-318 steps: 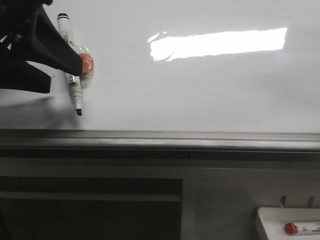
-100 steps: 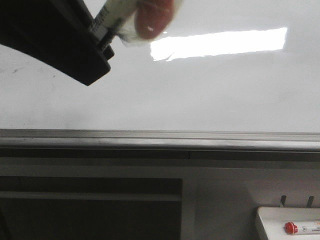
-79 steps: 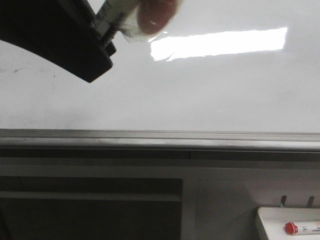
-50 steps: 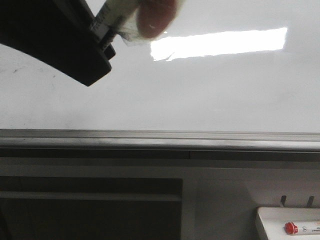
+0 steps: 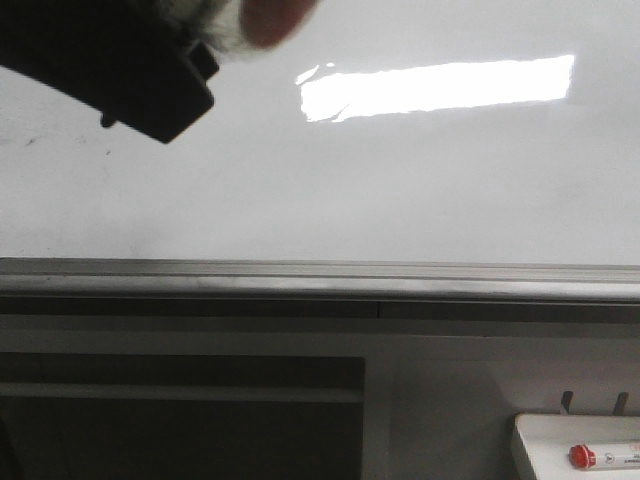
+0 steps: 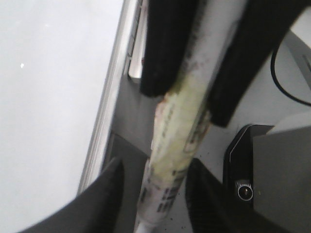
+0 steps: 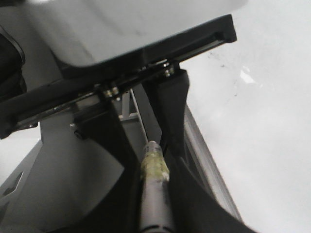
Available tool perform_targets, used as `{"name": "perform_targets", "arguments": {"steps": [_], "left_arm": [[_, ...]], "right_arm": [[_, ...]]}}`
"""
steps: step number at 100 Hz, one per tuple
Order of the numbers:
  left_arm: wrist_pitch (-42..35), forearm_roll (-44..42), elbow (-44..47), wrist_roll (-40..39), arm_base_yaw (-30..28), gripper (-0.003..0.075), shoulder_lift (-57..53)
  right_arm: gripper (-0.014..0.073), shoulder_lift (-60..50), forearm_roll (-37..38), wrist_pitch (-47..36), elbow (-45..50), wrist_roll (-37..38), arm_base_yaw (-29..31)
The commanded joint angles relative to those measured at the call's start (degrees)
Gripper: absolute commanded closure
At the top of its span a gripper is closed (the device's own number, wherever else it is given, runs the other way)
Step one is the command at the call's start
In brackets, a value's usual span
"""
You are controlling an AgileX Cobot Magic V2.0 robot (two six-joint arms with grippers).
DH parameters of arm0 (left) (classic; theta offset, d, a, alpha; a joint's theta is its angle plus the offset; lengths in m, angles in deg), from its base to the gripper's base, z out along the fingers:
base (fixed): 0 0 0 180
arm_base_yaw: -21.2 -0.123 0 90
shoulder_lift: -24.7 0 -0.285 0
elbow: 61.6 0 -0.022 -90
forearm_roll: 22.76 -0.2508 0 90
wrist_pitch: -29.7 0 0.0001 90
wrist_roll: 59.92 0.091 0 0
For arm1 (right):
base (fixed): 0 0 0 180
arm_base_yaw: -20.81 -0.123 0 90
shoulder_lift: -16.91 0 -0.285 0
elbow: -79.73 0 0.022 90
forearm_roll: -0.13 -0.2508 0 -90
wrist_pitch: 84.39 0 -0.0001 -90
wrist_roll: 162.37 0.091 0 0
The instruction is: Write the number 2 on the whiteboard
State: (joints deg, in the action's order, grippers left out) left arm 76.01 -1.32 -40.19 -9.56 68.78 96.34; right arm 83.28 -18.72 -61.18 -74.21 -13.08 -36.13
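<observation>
The whiteboard (image 5: 400, 190) fills the upper front view, glossy, with a bright glare; no number 2 shows on it, only faint specks. A taped marker (image 6: 177, 141) runs between both grippers. My left gripper (image 7: 155, 162) is shut on the marker barrel (image 7: 155, 204); its black fingers (image 6: 167, 53) clamp it in the left wrist view. My right gripper (image 6: 155, 167) straddles the marker, its jaws apart with gaps showing. In the front view a black gripper body (image 5: 140, 80) is at the upper left, with a blurred bit of marker (image 5: 240, 20) at the top edge.
A grey metal rail (image 5: 320, 280) edges the board, also seen in the left wrist view (image 6: 109, 111) and the right wrist view (image 7: 209, 165). A small white tray (image 5: 575, 445) with a red-capped marker (image 5: 600, 457) sits at the bottom right. A dark cabinet lies below the rail.
The marker left the board's lower left, where its tip pointed down, and rose toward the top. In the last half second gripper and marker shifted up and left, nearly out of frame.
</observation>
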Motion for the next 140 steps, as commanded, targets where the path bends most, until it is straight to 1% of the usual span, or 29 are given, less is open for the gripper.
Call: {"name": "perform_targets", "arguments": {"steps": [1, 6, 12, 23, 31, 33, 41, 51, 56, 66, 78, 92, 101, 114, 128, 140], "left_arm": [[-3.19, 2.02, -1.96, -3.88, 0.43, 0.0262, -3.38], [-3.12, 2.02, -1.96, -5.59, 0.43, 0.0236, -5.76], [-3.07, 2.02, -1.96, -7.14, 0.43, 0.0246, -8.79], [-3.86, 1.23, -1.96, -10.57, 0.43, 0.0294, -16.49], [-5.62, -2.15, -1.96, -16.6, 0.43, 0.0346, -22.63], [-6.33, -3.95, -1.96, -19.43, 0.15, 0.0374, -25.42], [-7.59, -9.13, -1.49, -27.43, -0.39, 0.0435, -30.94], [-7.73, -16.24, 0.03, -35.4, -1.04, 0.0542, -38.24], [-7.73, -18.09, 1.32, -37.6, -1.31, 0.0604, -41.3], [-7.73, -18.56, 4.94, -38.61, -1.41, 0.0742, -46.49], [-7.73, -18.56, 8.95, -39.91, -1.41, 0.0741, -50.94], [-7.73, -18.45, 11.78, -40.53, -1.41, 0.0741, -53.58], [-7.73, -18.2, 12.16, -40.53, -1.41, 0.0741, -53.71], [-7.86, -18.06, 12.29, -40.53, -1.41, 0.0741, -53.71], [-8.14, -18.06, 12.39, -40.53, -1.41, 0.0741, -53.71], [-8.66, -18.06, 12.52, -40.53, -1.41, 0.0741, -53.71]], "right_arm": [[0.0671, -0.51, 0.59, -8.18, -1.96, -0.18, 0.17], [0.0671, -0.51, 1.0, -10.37, -1.96, -0.18, 0.39], [0.0671, -0.51, 1.29, -13.01, -1.96, -0.18, 1.24], [0.0671, -0.33, 1.29, -16.75, -1.96, -0.18, 3.7], [0.0671, 0.06, 1.29, -18.22, -1.96, -0.18, 6.22], [0.0671, 0.37, 1.29, -18.22, -2.1, -0.18, 7.11], [0.0671, 1.76, 1.29, -18.22, -2.48, -0.18, 9.68], [0.0671, 4.66, 1.29, -18.22, -3.93, -0.18, 11.53], [0.0671, 6.53, 1.51, -18.22, -4.96, -0.18, 11.56], [0.0671, 10.84, 3.75, -18.09, -7.45, -0.18, 11.46], [0.0671, 15.16, 9.69, -17.4, -10.27, -0.18, 11.46], [0.0671, 18.59, 12.64, -16.11, -12.53, -0.18, 11.46], [0.0671, 19.93, 13.93, -14.45, -13.54, -0.18, 11.46], [0.067, 20.21, 17.05, -14.23, -13.79, -0.18, 11.8], [0.0664, 20.21, 18.09, -11.74, -13.83, -0.18, 14.46], [0.0656, 19.87, 18.33, -8.66, -14.94, -0.18, 17.88]]}}
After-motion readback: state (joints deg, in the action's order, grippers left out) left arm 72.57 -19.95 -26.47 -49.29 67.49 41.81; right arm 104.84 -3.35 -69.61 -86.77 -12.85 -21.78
